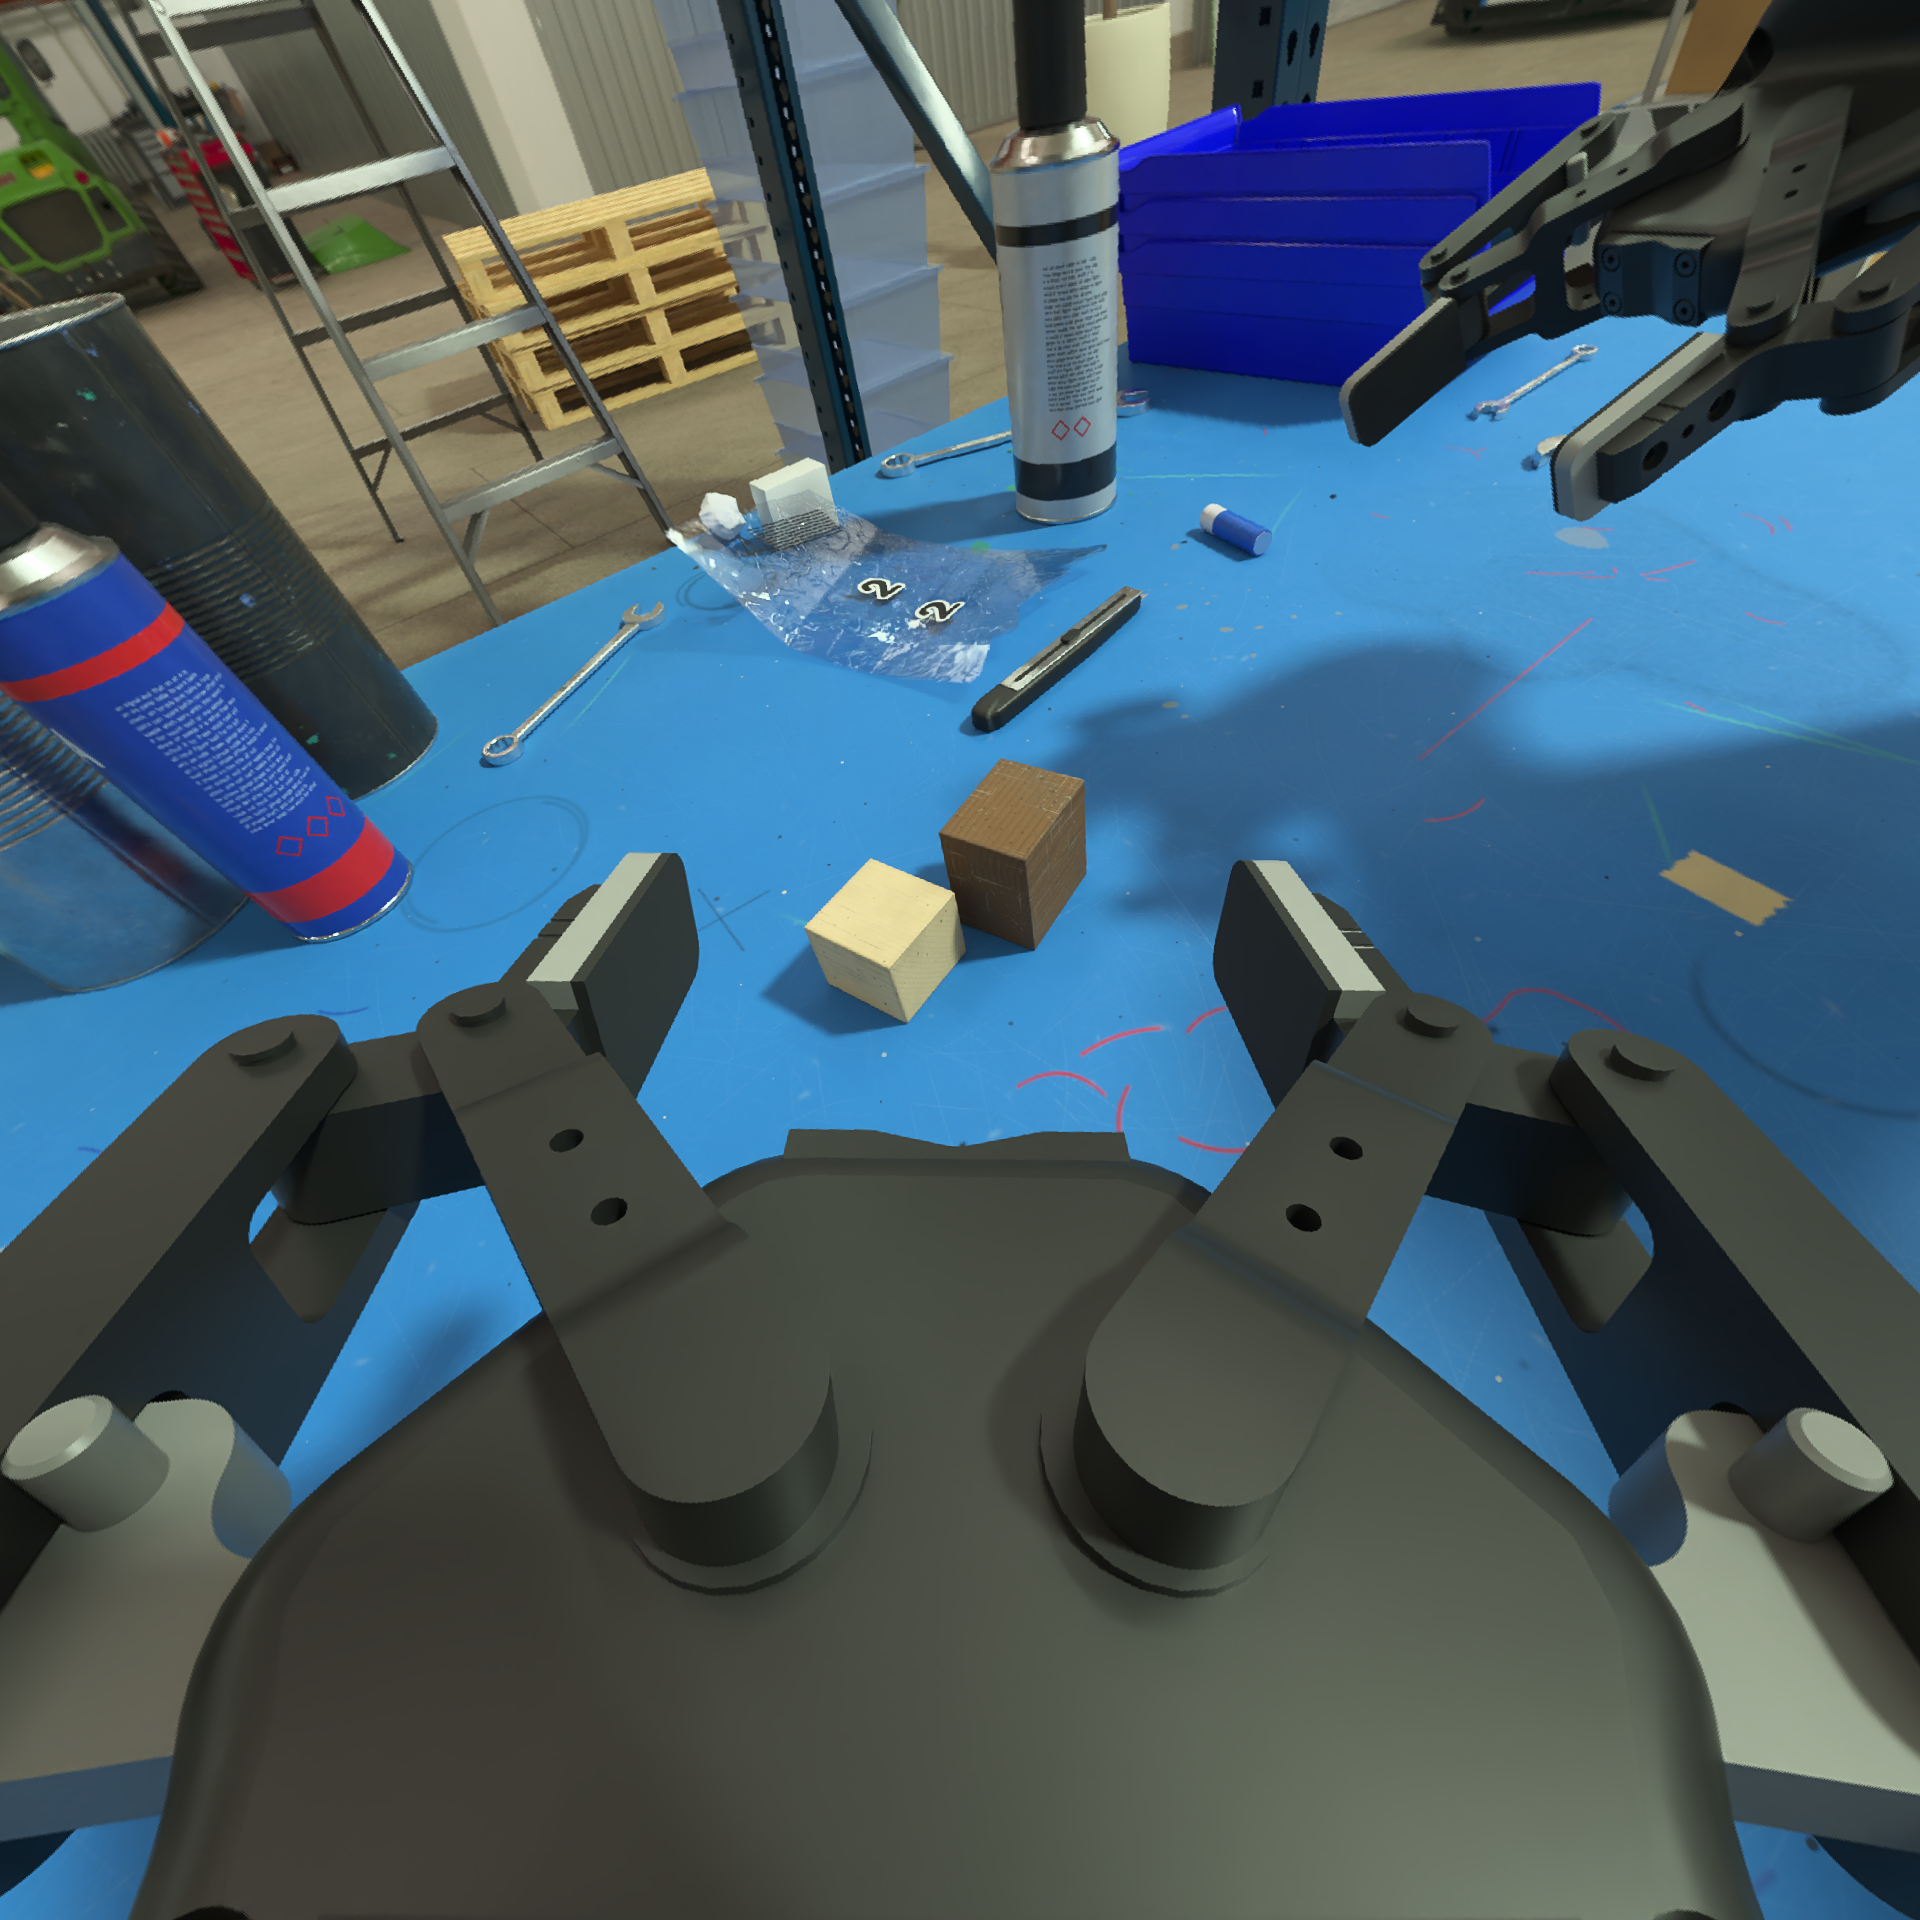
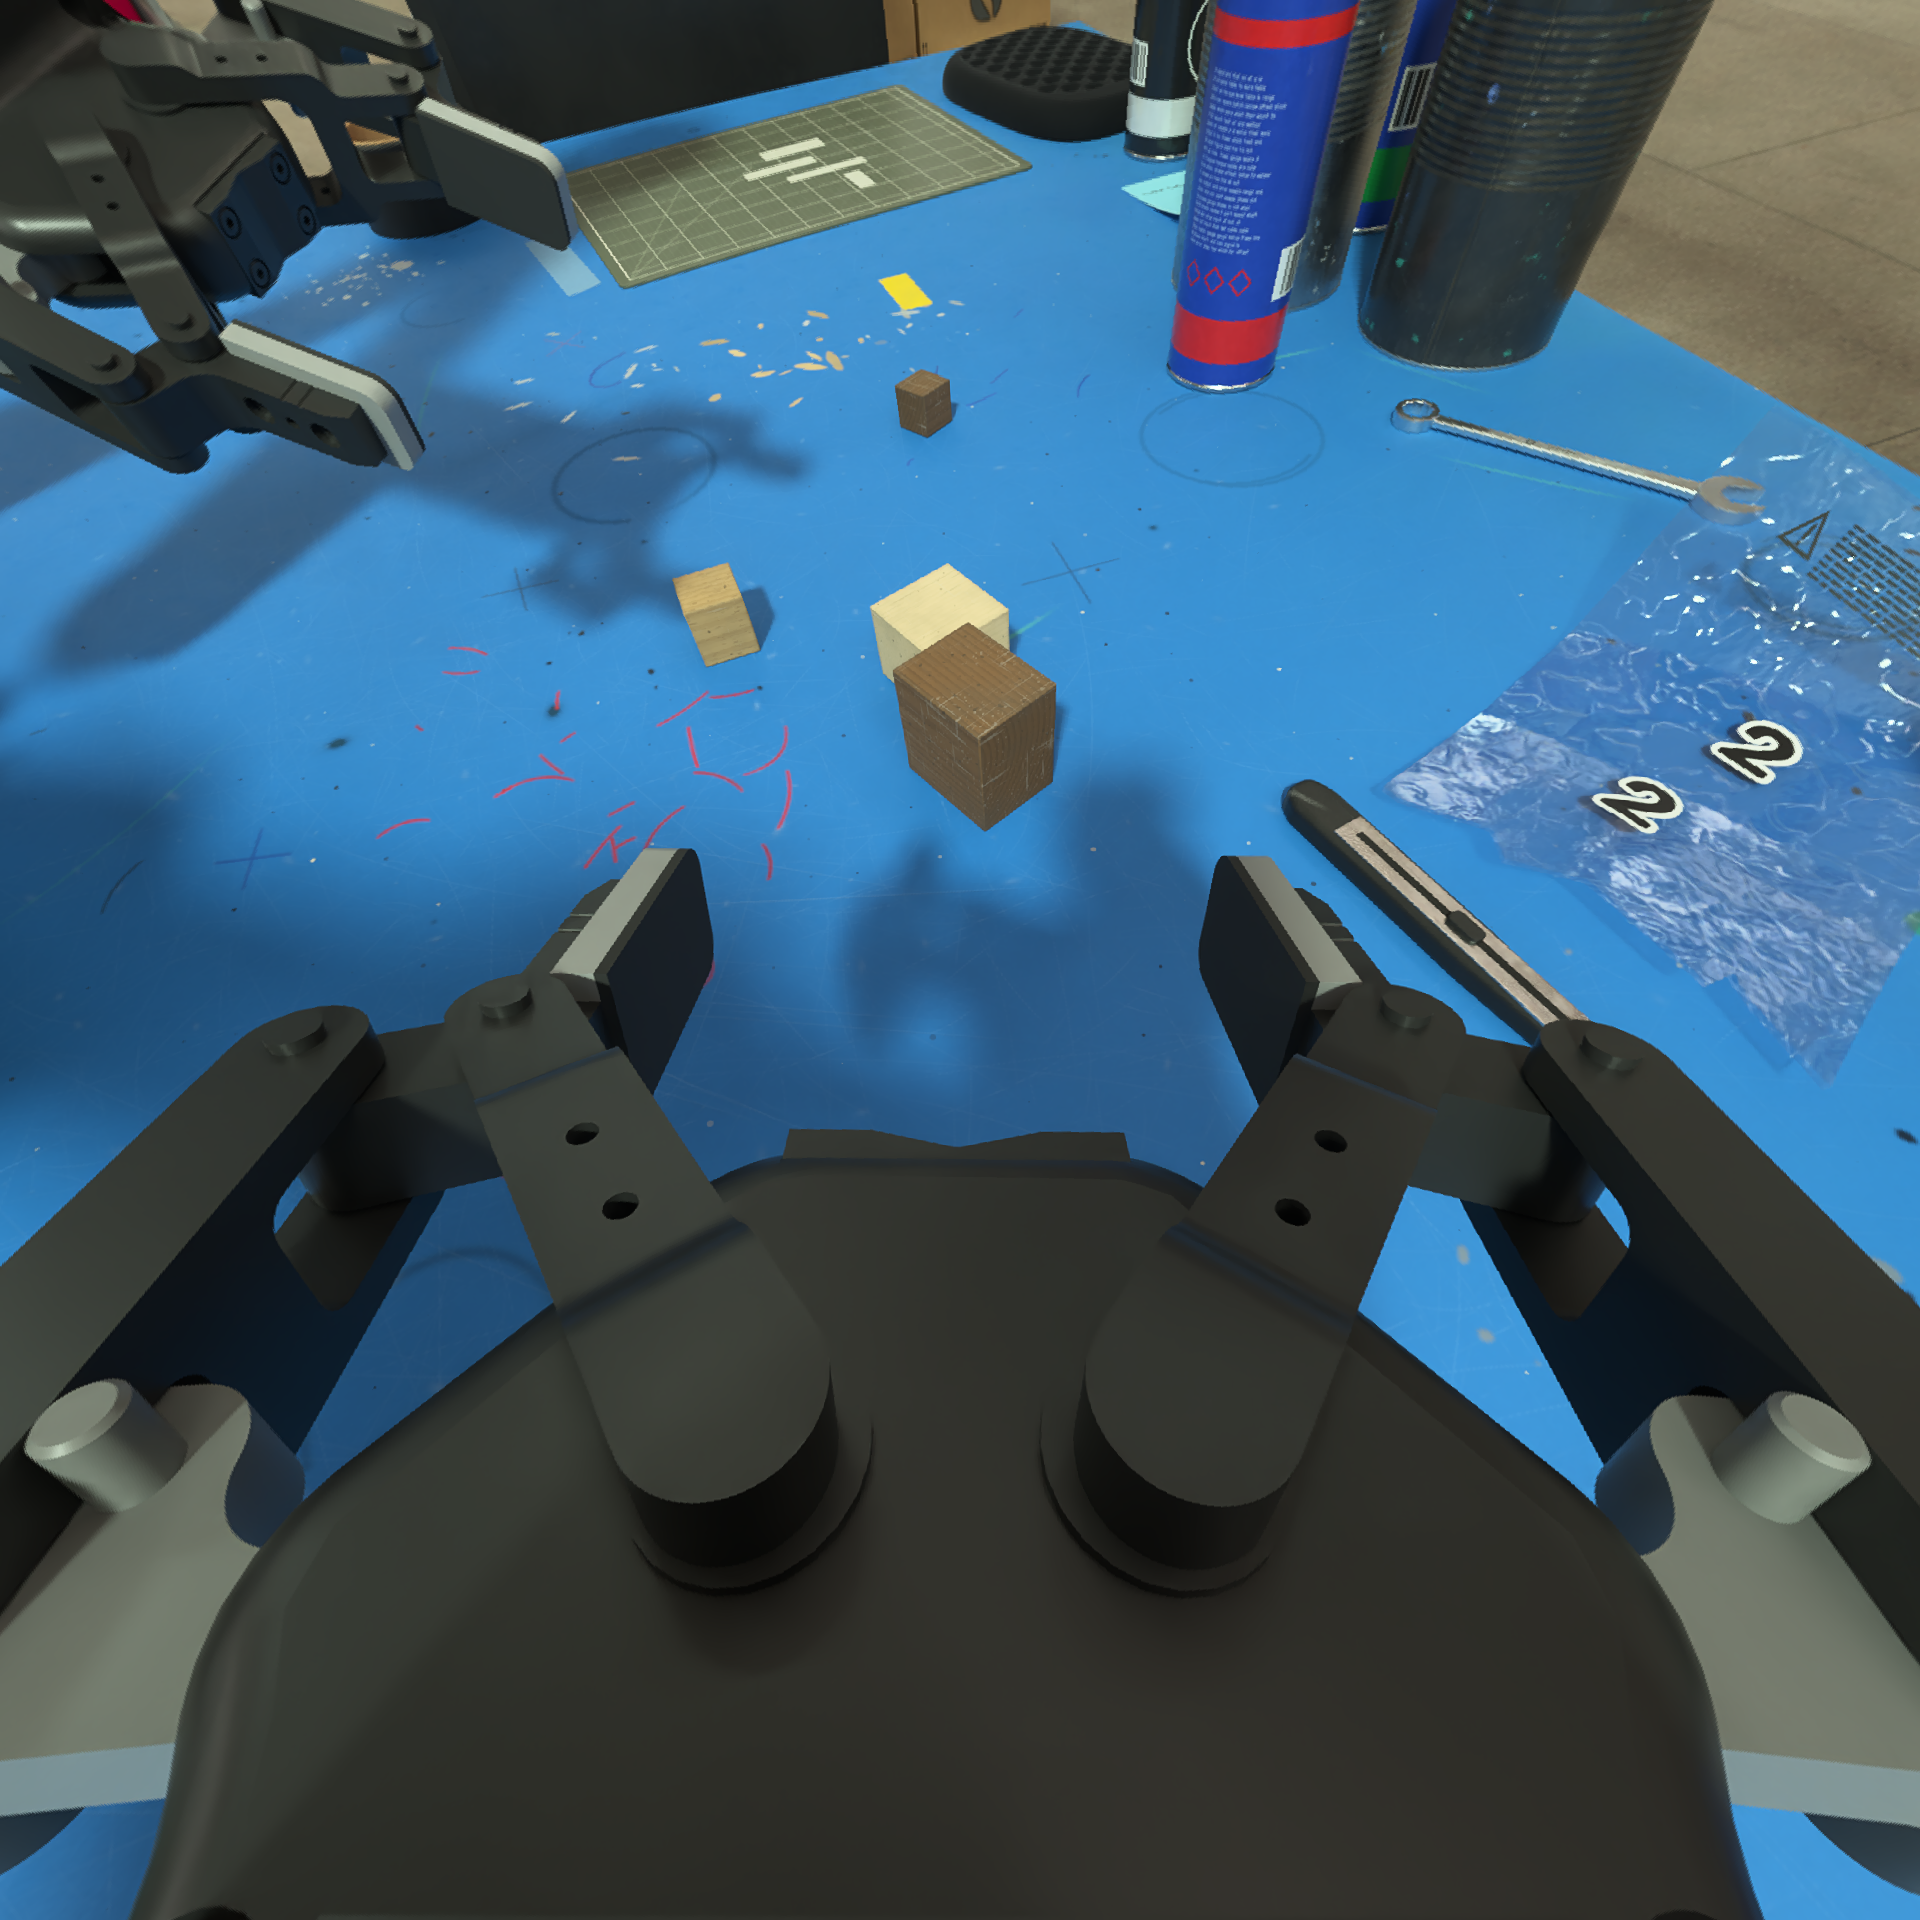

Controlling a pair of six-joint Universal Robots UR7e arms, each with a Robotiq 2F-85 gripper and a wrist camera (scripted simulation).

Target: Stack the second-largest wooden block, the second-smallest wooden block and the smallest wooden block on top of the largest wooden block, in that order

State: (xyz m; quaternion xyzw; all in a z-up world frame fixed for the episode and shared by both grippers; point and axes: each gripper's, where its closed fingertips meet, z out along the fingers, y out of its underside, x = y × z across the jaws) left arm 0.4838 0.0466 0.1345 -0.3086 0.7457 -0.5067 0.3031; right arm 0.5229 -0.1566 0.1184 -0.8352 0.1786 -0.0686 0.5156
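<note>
Nothing stacked yet; both claws empty above the four blocks.

The left claw (image 1: 954,935) and the right claw (image 2: 954,930) hover with jaws spread wide, holding nothing; on the blue surface (image 2: 1195,644) the large dark brown block (image 2: 975,727) stands touching the cream block (image 2: 935,613), the tan block (image 2: 715,613) sits apart to one side and the small dark brown block (image 2: 923,402) lies farther off; judging by size, the large dark one is the base and the cream one goes first; the next move seems to call for a claw to descend squarely over the cream block, gripping the faces clear of its neighbour so the base is not nudged.
</note>
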